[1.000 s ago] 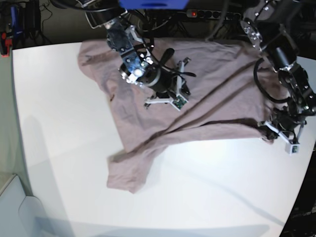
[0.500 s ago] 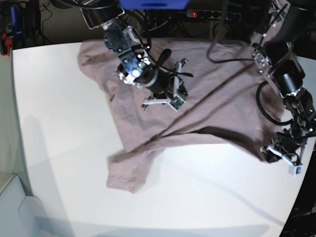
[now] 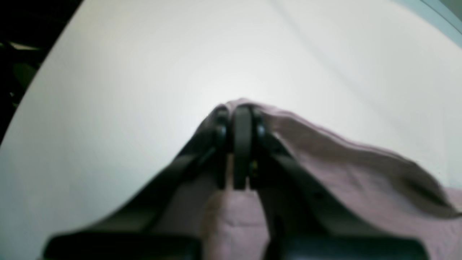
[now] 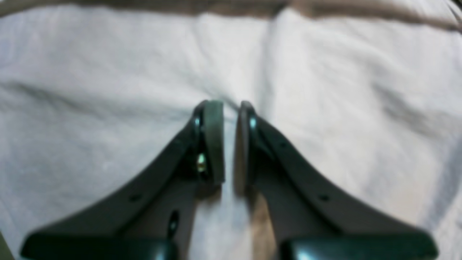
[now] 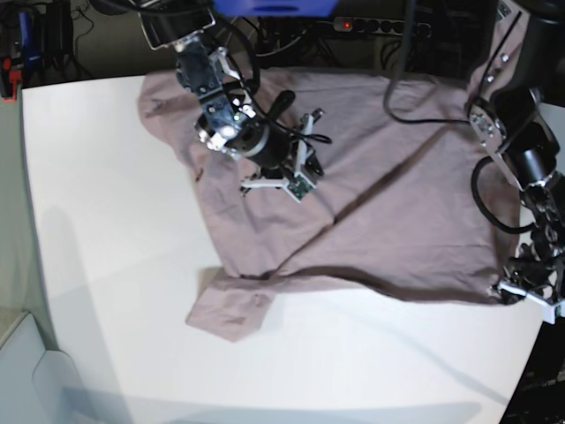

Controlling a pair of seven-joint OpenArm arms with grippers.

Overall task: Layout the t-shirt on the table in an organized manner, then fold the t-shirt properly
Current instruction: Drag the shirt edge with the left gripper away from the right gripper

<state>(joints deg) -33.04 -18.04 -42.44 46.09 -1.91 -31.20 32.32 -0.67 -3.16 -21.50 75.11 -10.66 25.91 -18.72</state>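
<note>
The mauve-pink t-shirt (image 5: 380,203) lies spread across the back half of the white table (image 5: 115,265), with one folded flap (image 5: 229,309) at its front left. My left gripper (image 5: 519,294) is at the shirt's front right corner, close to the table's edge. In the left wrist view that gripper (image 3: 240,117) is shut on a pinched fold of the t-shirt (image 3: 325,151). My right gripper (image 5: 305,155) rests low over the shirt's upper left part. Its jaws (image 4: 229,133) stand a narrow gap apart over the cloth (image 4: 108,108); no cloth is clearly held between them.
The table's curved edge (image 5: 534,362) runs just beside the left gripper. A power strip (image 5: 371,24) with a red light and cables lie behind the table. A pale bin (image 5: 22,371) stands off the front left corner.
The left gripper has pulled the shirt's corner toward the front right, stretching the hem out flatter. The front left flap has shifted. The right gripper moved slightly left.
</note>
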